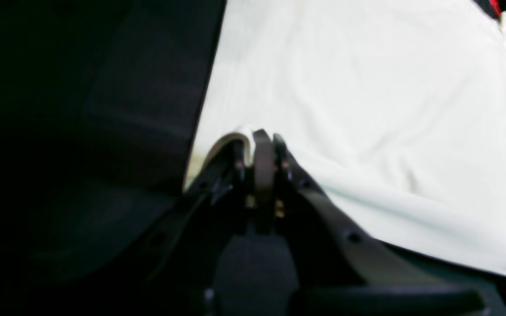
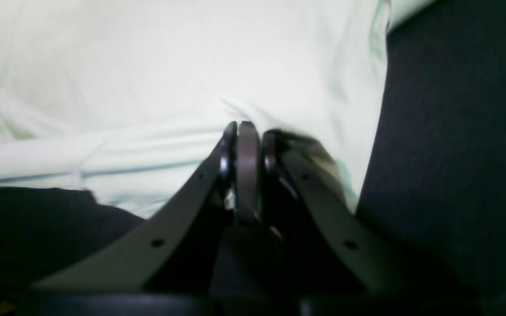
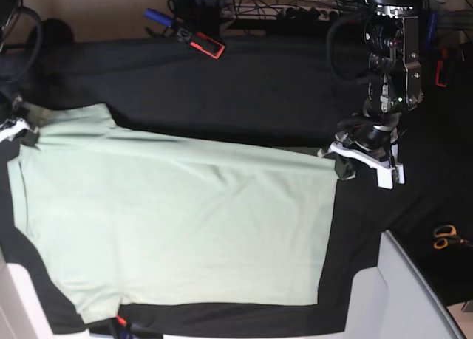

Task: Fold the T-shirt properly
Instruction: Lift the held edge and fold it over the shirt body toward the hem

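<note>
Overhead, the T-shirt (image 3: 177,221) lies spread flat across the black-covered table (image 3: 244,88), its hem toward the left arm's side. The left gripper (image 1: 262,136) has its fingers clamped on the shirt's hem corner; the right gripper (image 2: 246,129) has its fingers pinched on the cloth edge at the far shoulder end. Around it, a red-and-black tool (image 3: 201,42) lies at the table's far edge, well apart from the shirt, and orange-handled scissors (image 3: 446,237) lie beyond the left arm.
</note>
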